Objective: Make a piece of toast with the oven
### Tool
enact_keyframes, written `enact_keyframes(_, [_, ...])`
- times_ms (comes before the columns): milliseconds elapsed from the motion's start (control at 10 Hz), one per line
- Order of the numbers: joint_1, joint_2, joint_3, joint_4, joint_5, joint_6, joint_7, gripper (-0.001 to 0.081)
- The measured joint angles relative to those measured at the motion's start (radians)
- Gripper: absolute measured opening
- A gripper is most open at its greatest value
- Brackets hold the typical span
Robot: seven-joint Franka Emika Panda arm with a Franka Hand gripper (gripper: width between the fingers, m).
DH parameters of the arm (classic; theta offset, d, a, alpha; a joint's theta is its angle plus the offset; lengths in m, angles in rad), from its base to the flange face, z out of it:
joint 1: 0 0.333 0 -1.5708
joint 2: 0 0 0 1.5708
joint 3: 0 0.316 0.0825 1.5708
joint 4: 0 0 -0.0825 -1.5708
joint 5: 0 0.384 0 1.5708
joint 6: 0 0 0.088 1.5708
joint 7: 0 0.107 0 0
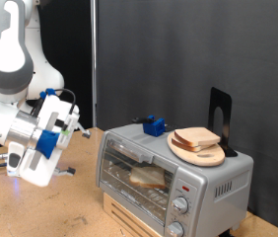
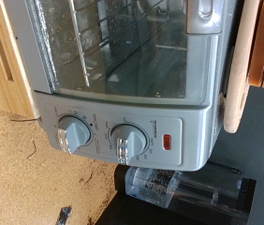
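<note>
Oven (image 1: 169, 178) sits on a pale wooden crate (image 1: 139, 219) toward the exterior view's right, glass door closed. Through the door a piece of toast (image 1: 149, 178) lies flat on the wire rack inside, pale with a tan edge. On the oven's roof rests a round wooden board (image 1: 200, 151) carrying other bread slices (image 1: 196, 139), stacked; a small blue object (image 1: 155, 125) sits on the roof nearer the back, and a black upright stand (image 1: 220, 118) rises behind the board. Arm stands at the exterior view's left, white links with blue fittings at the wrist. The pincer (image 1: 68, 170) hangs above the particle-board bench (image 1: 40, 212), off to the left of the oven's door and apart from it, touching nothing that I can see. Its fingers are small and dark-tipped in this view; they are wide apart, and nothing shows between them. The toast therefore lies to the right of the pincer, behind the glass, well apart from it. Wrist view looks at the oven's front panel: two knobs (image 2: 102, 138) side by side, a red indicator light (image 2: 167, 142) just beside them, the glass door and rack wires beyond. The pincer's fingers do not show clearly in the wrist view.
</note>
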Motion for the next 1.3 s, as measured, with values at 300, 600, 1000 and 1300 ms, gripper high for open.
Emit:
enact_keyframes(300, [-0.033,0.016,-0.037,0.035,-0.232,-0.251,-0.069,0.0808])
enact_keyframes(600, [-0.076,0.213,-0.059,0.245,-0.430,-0.556,-0.252,0.0808])
enact_keyframes(1000, [-0.099,0.214,-0.074,0.237,-0.508,-0.639,-0.324,0.0808])
enact_keyframes(1300, [-0.097,0.308,-0.064,0.307,-0.483,-0.544,-0.294,0.0808])
